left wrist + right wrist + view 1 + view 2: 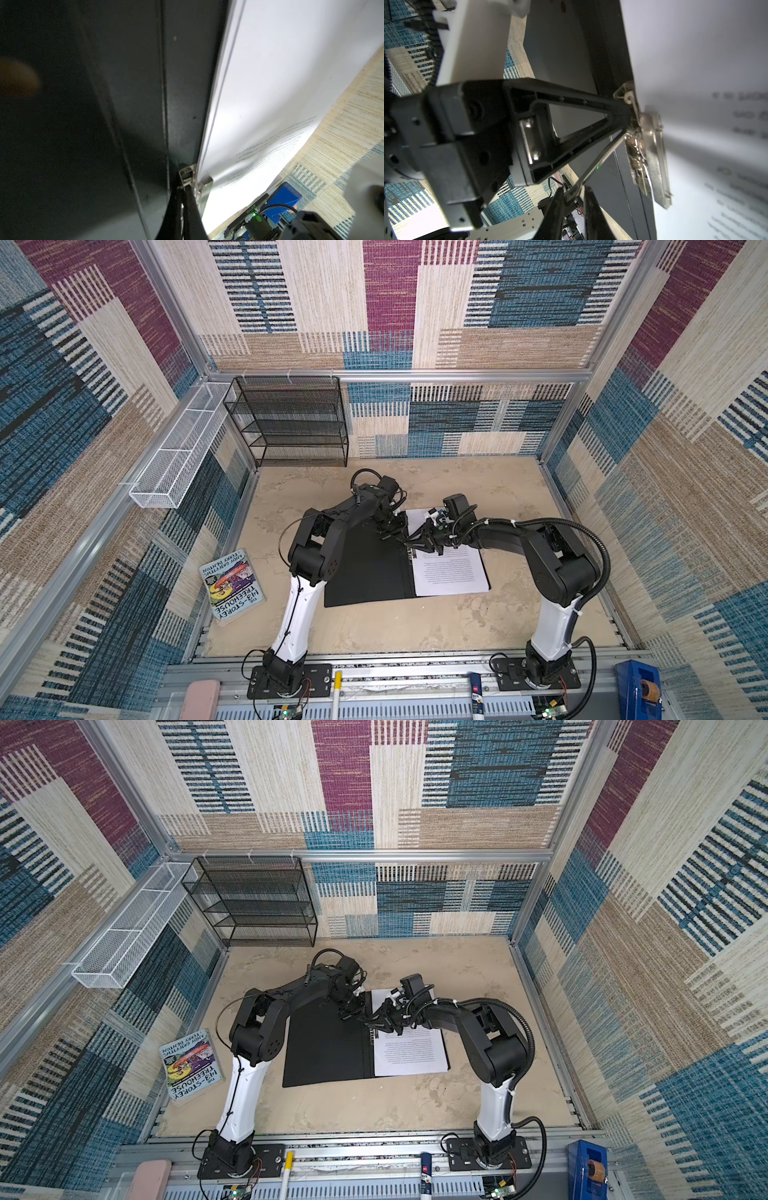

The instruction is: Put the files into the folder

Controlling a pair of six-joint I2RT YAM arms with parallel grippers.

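Note:
The folder [365, 572] [324, 1052] lies open on the table, black inside up. The files [451, 572] [409, 1056], white printed sheets, rest on its right half. Both grippers meet near the middle of the spine. My left gripper [390, 536] [184, 187] is shut, its tips pressed against the end of the metal clip [652, 155]. One of its fingers [591, 104] shows in the right wrist view. The clip's lever [600, 162] stands raised off the spine. My right gripper [409, 543] [574, 192] is closed on the lever's tip.
A colourful paperback book [232, 589] lies at the table's left edge. A black mesh shelf [291, 423] stands at the back left, with a white mesh basket [178, 448] on the left wall. A blue tape dispenser [636, 689] sits at the front right.

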